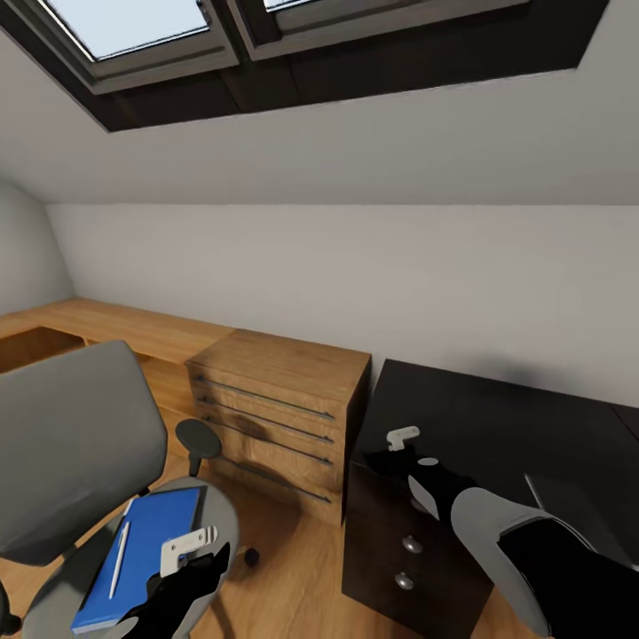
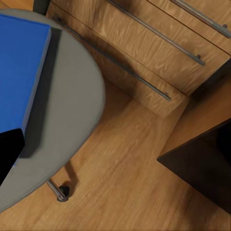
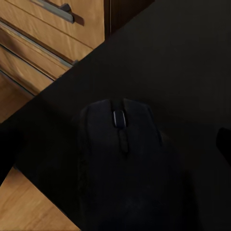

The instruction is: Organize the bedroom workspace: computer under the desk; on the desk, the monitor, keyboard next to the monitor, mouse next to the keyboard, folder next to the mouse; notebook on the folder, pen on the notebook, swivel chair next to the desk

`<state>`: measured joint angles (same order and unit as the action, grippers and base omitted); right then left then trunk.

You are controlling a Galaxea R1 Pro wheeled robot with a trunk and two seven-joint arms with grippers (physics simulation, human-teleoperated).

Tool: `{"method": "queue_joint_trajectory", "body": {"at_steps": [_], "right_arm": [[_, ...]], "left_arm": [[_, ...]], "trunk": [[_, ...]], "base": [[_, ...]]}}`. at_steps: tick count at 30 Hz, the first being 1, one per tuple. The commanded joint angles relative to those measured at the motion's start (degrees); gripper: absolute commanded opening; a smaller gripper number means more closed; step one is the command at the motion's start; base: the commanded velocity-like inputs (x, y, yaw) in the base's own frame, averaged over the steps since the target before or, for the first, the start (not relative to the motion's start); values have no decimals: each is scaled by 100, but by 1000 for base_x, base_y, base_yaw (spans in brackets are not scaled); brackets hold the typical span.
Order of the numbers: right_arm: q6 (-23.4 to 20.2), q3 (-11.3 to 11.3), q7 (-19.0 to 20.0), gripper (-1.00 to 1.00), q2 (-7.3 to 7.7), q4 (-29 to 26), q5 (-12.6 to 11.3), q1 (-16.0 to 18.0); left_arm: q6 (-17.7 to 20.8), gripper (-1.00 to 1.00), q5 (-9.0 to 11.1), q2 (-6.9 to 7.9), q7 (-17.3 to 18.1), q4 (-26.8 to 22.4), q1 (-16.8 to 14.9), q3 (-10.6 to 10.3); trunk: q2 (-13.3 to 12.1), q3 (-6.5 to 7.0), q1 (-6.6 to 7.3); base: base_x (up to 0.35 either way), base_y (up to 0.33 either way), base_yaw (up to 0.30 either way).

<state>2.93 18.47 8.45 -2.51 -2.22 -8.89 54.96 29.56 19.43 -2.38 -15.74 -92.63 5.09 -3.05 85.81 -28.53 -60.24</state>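
- Closest to us, at about 7 o'clock in the head view, our left claw [image 1: 188, 568] hangs over the seat of the swivel chair [image 1: 75, 444]. We see a white part on its top. We cannot tell how far open it is, and we cannot see it holding anything.
- Right by that claw, the bright blue folder [image 1: 142, 555] lies flat on the grey seat. In the left wrist view the folder [image 2: 19, 72] covers one side of the round seat [image 2: 72, 106], and a dark part of the claw sits at its edge.
- The slim white pen [image 1: 118, 559] lies on top of the folder, pointing from near to far.
- At about 5 o'clock our right arm [image 1: 524, 541] reaches over the desk [image 1: 497, 417]. Our right claw [image 1: 395, 454] is just above the near corner of the shiny black top.
- In the right wrist view a black mouse [image 3: 122, 163] sits on the desk top [image 3: 183, 57], just under that claw. We cannot tell if the claw is open or shut, or if it touches the mouse.
- Below that corner, the black drawer unit shows round silver knobs [image 1: 411, 544].
- Between the chair and the desk, farther back, stands a light wooden dresser [image 1: 284, 399] with long thin handles.
- Behind it all is the grey wall, and at 12 o'clock the skylight [image 1: 142, 27] in the sloped ceiling.
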Motion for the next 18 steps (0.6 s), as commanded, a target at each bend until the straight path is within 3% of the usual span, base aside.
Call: {"method": "queue_joint_trajectory", "body": {"at_steps": [1, 11, 16, 17, 18], "right_arm": [[23, 44, 17, 100, -1, 11, -60, 6], [23, 43, 16, 100, 4, 11, -60, 6], [23, 43, 16, 100, 9, 11, -60, 6], [23, 43, 16, -100, 11, 11, -60, 6], [23, 43, 16, -100, 12, 11, -60, 6]], "left_arm": [[14, 100, 60, 0, -52, -10, 0, -6], [14, 100, 61, 0, -52, -10, -3, -11], [14, 100, 61, 0, -52, -10, -4, -11], [14, 100, 61, 0, -52, -10, -2, -11], [14, 100, 61, 0, -52, -10, -1, -11]], "trunk": [[45, -23, -23], [446, -203, -242], [446, -203, -242], [446, -203, -242], [446, -203, -242]], "base": [[0, 0, 0], [0, 0, 0], [0, 0, 0], [0, 0, 0], [0, 0, 0]]}}
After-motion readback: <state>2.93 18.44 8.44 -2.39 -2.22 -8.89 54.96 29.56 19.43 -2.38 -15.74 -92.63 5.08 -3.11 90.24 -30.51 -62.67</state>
